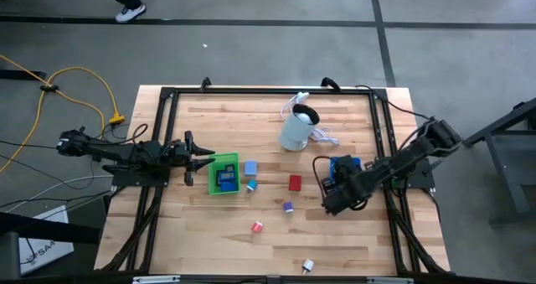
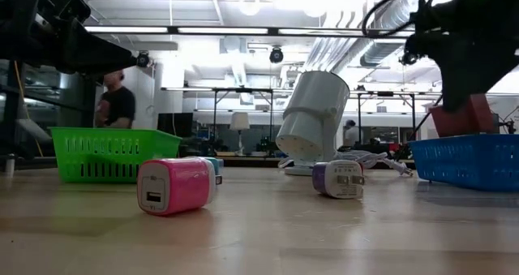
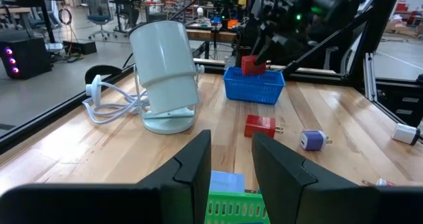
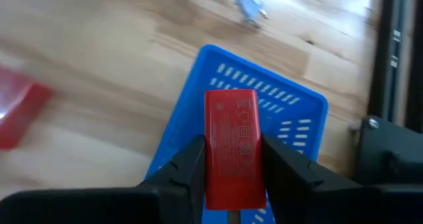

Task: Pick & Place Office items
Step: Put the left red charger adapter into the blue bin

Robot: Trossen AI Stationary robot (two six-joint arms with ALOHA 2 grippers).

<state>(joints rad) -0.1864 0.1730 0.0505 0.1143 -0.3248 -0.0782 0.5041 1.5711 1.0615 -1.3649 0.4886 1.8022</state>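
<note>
My right gripper [image 4: 231,159] is shut on a red block [image 4: 230,118] over the blue tray [image 4: 277,95], which stands at the table's right [image 1: 345,168]. At the table's left, my left gripper [image 1: 203,160] points level at the green tray [image 1: 224,175], which holds blue pieces. Its fingers [image 3: 198,161] stand a narrow gap apart with nothing between them. Loose office items lie flat on the table between the trays: a second red block [image 1: 295,183], two blue pieces [image 1: 250,177], a purple charger [image 2: 336,179], a pink one [image 2: 174,186] and a white one [image 1: 307,266]. My right gripper pinches the red block by its two long sides [image 4: 213,154] between its two fingers, and the block's far end sticks out past the fingertips. The fingers slant down from the table's right. The block [image 2: 462,117] is off the table, above the blue tray's rim [image 2: 466,141].
A pale cylindrical appliance [image 1: 299,126] with a white cord [image 3: 109,105] stands tilted at the far middle. A black frame [image 1: 268,91] runs around the table's edges. A person [image 2: 117,105] stands in the room beyond the table.
</note>
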